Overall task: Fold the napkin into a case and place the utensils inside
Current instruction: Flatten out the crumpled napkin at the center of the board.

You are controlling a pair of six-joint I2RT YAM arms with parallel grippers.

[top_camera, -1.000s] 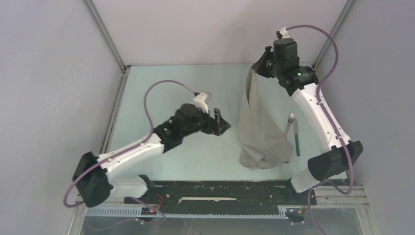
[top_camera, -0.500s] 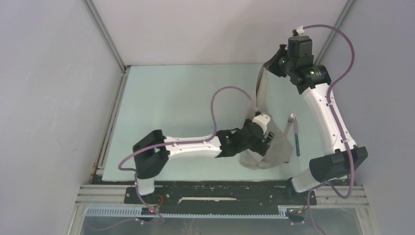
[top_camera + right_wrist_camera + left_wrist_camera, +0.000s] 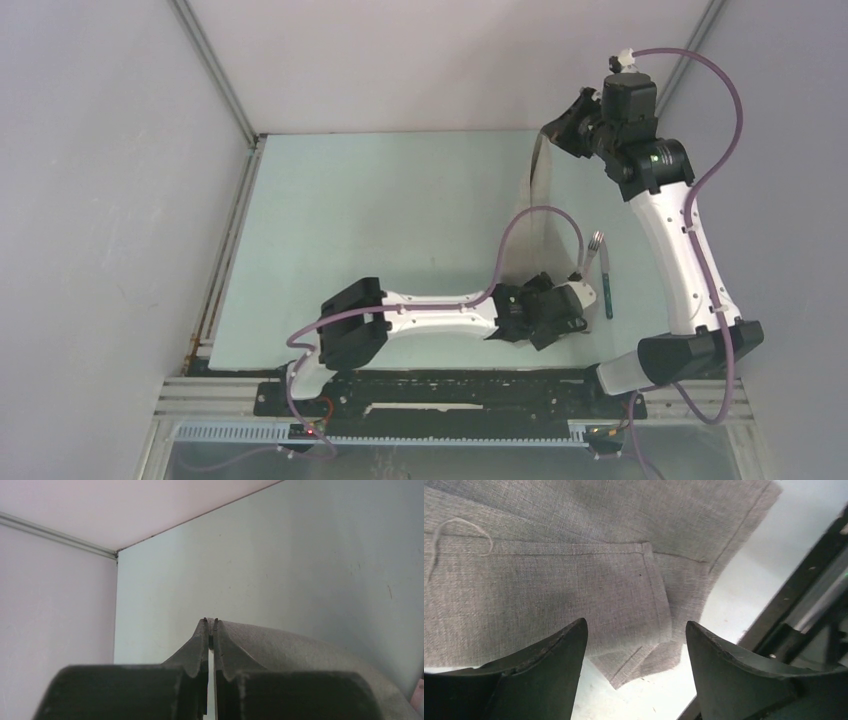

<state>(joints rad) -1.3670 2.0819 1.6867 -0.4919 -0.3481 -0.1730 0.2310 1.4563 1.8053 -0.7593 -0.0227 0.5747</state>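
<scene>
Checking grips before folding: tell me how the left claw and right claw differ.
The left claw stands open, holding nothing; the right claw is shut on an edge of the napkin. The left claw sits low over the napkin's near end; the right claw is raised far back, lifting the cloth. Both are dark and two-fingered.

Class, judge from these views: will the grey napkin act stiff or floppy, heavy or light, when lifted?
Probably floppy: pinched by the right fingers, the napkin hangs as a narrow drooping strip. Likely light, since a fingertip pinch holds it up. Overlapping folds at its lower end suggest it bunches if pushed.
</scene>
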